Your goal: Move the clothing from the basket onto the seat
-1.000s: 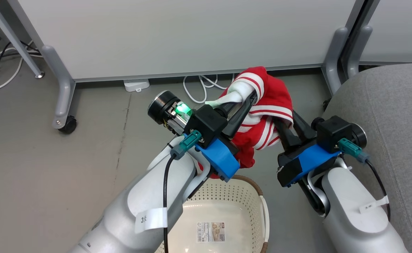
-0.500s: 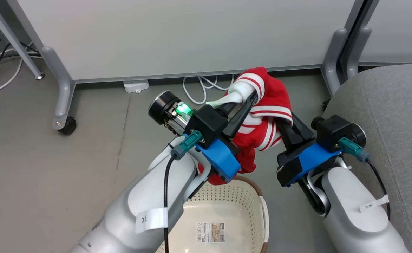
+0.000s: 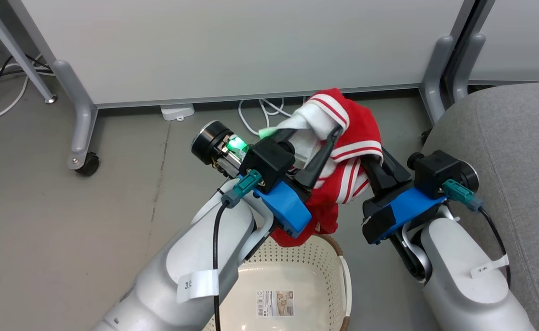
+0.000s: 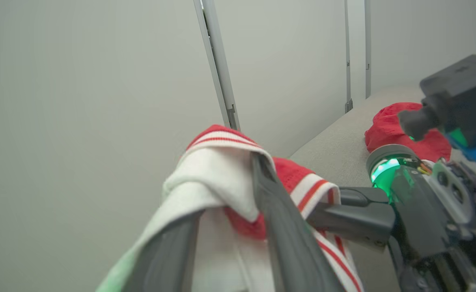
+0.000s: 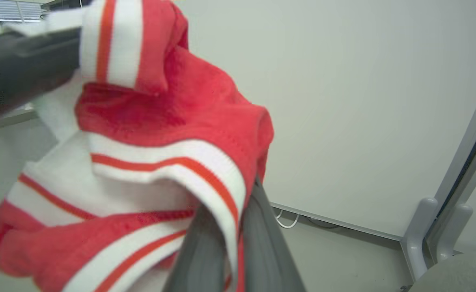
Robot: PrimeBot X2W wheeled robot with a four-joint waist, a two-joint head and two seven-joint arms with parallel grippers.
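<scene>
The striped red jersey (image 3: 359, 133) hung just above the basket's (image 3: 344, 276) far rim, pinched in the clenched right gripper (image 3: 373, 162). The left gripper's (image 3: 310, 132) fingers stood spread with white fabric draped over them. A plain red garment (image 4: 388, 126) lay on the grey sofa (image 3: 503, 138) beside the basket.

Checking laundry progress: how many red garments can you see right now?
2. The striped jersey is held up in the right gripper, draped over the left gripper; the plain red garment lies on the grey sofa. More could be hidden behind the arms.
</scene>
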